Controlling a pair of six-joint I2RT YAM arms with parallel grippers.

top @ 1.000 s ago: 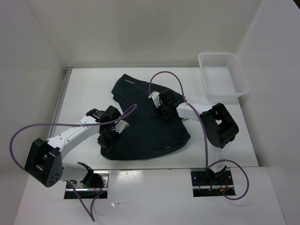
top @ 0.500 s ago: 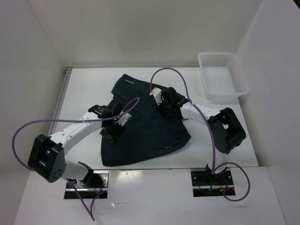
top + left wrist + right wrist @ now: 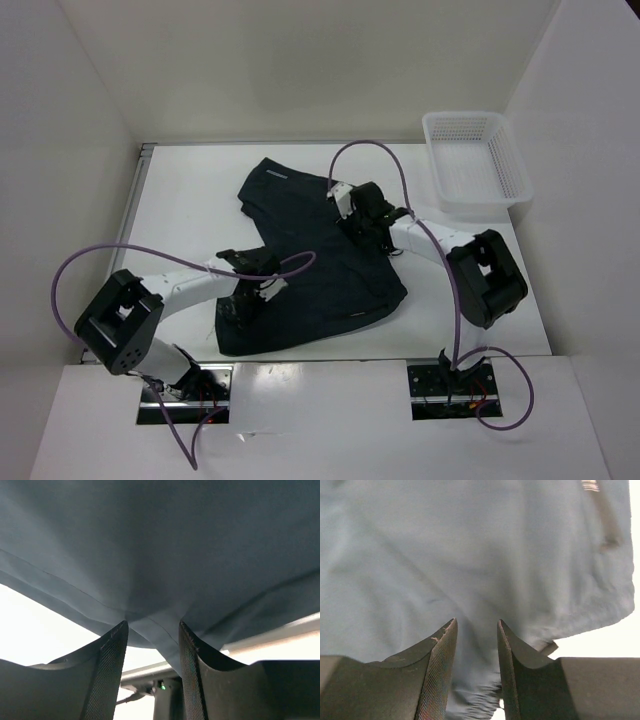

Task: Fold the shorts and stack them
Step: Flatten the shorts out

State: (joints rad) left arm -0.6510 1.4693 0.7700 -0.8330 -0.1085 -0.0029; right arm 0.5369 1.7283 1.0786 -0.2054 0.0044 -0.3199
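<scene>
The black shorts (image 3: 310,250) lie spread on the white table (image 3: 180,200), waistband toward the right side, with a pale mark near the hem. My left gripper (image 3: 247,300) rests on the shorts' near left part. In the left wrist view its jaws (image 3: 152,627) stand apart, with a fold of the shorts (image 3: 160,545) dipping between the tips. My right gripper (image 3: 362,222) hovers above the shorts' far right part. In the right wrist view its jaws (image 3: 476,625) stand apart over the fabric (image 3: 470,545), and bunched cloth shows between the fingers.
A white mesh basket (image 3: 475,160) stands at the far right of the table. White walls close in the left, back and right sides. Purple cables loop over both arms. Bare table lies left of and in front of the shorts.
My left gripper moved down onto the shorts. My right gripper rose a little. The shorts' near left edge now lies flatter.
</scene>
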